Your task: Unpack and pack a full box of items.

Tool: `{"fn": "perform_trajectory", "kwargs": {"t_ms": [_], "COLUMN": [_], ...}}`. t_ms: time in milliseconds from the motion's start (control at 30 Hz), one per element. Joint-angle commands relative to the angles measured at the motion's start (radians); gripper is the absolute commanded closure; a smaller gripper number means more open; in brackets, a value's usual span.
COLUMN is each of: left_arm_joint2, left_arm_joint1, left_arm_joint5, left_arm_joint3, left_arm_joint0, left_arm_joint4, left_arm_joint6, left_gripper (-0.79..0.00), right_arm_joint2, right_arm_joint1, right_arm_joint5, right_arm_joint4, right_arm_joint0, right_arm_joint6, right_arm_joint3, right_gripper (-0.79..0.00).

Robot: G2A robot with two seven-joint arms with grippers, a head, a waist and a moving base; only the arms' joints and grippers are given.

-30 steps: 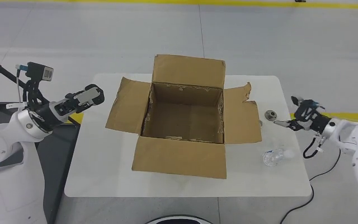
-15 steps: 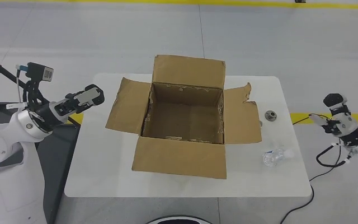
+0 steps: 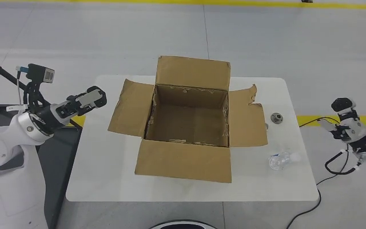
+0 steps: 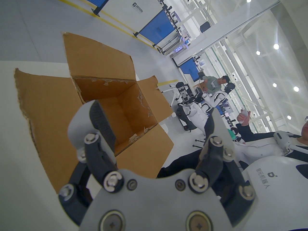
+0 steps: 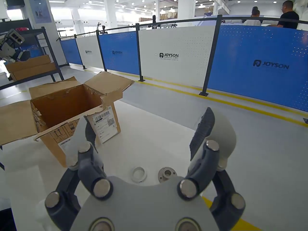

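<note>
Both left fingers (image 4: 101, 120) and right fingers (image 5: 203, 131) gaped wide, empty; the metal flange (image 3: 277, 118) looked dense, slick, best pinched across its rim.

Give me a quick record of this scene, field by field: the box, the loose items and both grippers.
box: cardboard, open, flaps spread, mid-table; nothing visible inside
flange: metal, on the table to the robot's right of the box
ring: white, beside the flange
bottle: clear, lying on its side, nearer the robot than the flange
left gripper: open, empty, at the table's left edge
right gripper: open, empty, beyond the table's right edge
</note>
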Motion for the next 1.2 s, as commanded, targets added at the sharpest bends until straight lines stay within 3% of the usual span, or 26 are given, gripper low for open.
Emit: {"fn": "perform_trajectory", "kwargs": {"t_ms": [0,233,433,900,1167], "left_arm_joint2": [0.000,0.000,0.000,0.000,0.000], "left_arm_joint1": [0.000,0.000,0.000,0.000,0.000], "left_arm_joint5": [0.000,0.000,0.000,0.000,0.000], "left_arm_joint3": [0.000,0.000,0.000,0.000,0.000], "left_arm_joint0": [0.000,0.000,0.000,0.000,0.000], "left_arm_joint4": [0.000,0.000,0.000,0.000,0.000], "left_arm_joint6": [0.000,0.000,0.000,0.000,0.000], "left_gripper": [-0.785,-0.785,-0.785,-0.785,-0.785], "right_arm_joint2": [0.038,0.153,0.205,0.198,0.232], "right_arm_joint1": [0.008,0.040,0.045,0.041,0.025], "right_arm_joint5": [-0.009,-0.009,0.045,0.057,0.117], "right_arm_joint4": [-0.088,-0.311,-0.379,-0.350,-0.317], "right_arm_joint0": [-0.037,-0.197,-0.341,-0.372,-0.500], "right_arm_joint6": [-0.034,-0.224,-0.336,-0.335,-0.315], "right_arm_joint3": [-0.004,-0.004,0.007,-0.001,-0.057], "right_gripper": [-0.785,-0.785,-0.785,-0.785,-0.785]}}
